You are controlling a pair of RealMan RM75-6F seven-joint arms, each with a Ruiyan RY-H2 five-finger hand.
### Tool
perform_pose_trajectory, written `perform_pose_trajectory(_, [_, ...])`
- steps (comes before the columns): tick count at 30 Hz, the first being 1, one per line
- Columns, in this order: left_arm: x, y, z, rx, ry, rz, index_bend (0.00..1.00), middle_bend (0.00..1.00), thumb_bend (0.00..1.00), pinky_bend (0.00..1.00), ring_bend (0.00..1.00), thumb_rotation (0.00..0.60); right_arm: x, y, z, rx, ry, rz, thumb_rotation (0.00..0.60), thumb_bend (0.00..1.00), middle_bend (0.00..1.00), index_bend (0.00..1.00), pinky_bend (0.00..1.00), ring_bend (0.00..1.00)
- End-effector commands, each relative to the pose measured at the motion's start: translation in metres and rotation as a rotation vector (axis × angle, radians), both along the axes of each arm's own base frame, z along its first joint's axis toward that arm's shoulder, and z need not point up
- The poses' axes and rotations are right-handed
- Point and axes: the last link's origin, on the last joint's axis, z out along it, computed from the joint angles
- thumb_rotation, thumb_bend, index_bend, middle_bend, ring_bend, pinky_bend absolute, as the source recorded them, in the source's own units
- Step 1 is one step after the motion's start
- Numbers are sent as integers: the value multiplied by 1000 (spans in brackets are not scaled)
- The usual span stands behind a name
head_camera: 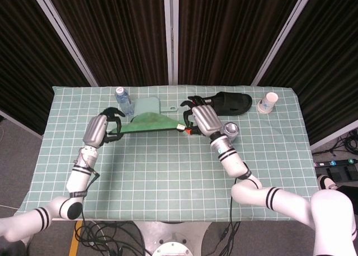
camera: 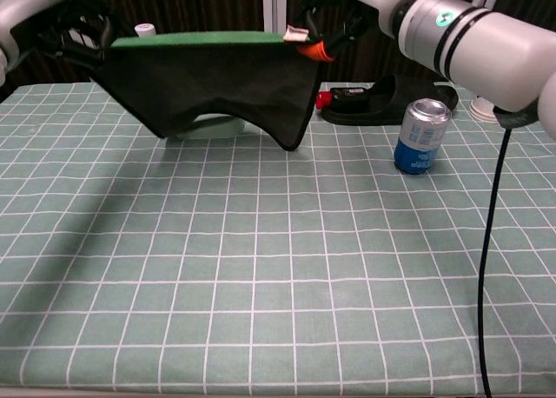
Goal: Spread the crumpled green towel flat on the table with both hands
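My left robot hand [head_camera: 99, 128] and right robot hand [head_camera: 202, 119] pinch the green towel [camera: 217, 72] taut above the tabletop [camera: 261, 268], toward twelve o'clock; unfolded, seemingly not yet laid flat.

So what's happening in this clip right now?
The robot is holding a green towel stretched between both hands, the left hand gripping one top corner and the right hand the other. The towel hangs in the air above the checked table, not yet laid flat. A soda can, a black sandal, a water bottle and a paper cup sit nearby.
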Motion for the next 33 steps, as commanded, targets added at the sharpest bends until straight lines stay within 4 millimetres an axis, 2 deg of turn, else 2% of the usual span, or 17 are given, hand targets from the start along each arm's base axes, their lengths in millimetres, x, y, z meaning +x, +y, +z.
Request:
perform_pose_trajectory(1, [-9, -34, -9, -69, 28, -37, 814, 467, 486, 298, 237, 600, -17, 11, -2, 70, 4, -7, 600, 555, 242, 712, 73, 79])
perform_pose_trajectory(10, [-14, -77, -16, -127, 98, -132, 814, 468, 484, 296, 237, 600, -41, 39, 1, 184, 43, -4, 600, 555, 243, 709, 73, 79])
perform_pose_trajectory(20, [-13, -99, -30, -204, 165, -180, 775, 451, 443, 289, 237, 600, -61, 64, -7, 235, 123, 21, 599, 533, 243, 694, 60, 73])
perform_pose_trajectory(24, [-13, -104, -37, -274, 234, -200, 677, 413, 395, 272, 238, 600, -69, 74, -16, 252, 183, 53, 599, 503, 243, 680, 45, 66])
perform_pose_trajectory(28, [-12, -110, -40, -360, 321, -221, 498, 337, 287, 261, 237, 600, -79, 86, -25, 264, 244, 87, 600, 498, 244, 672, 40, 61])
perform_pose_trajectory(31, [-10, -112, -41, -391, 331, -218, 412, 307, 214, 261, 237, 600, -87, 93, -30, 274, 296, 114, 572, 489, 236, 655, 25, 50])
perform_pose_trajectory(33, [-9, -113, -40, -405, 340, -224, 369, 292, 179, 261, 232, 600, -91, 98, -33, 288, 319, 126, 530, 477, 226, 633, 11, 37])
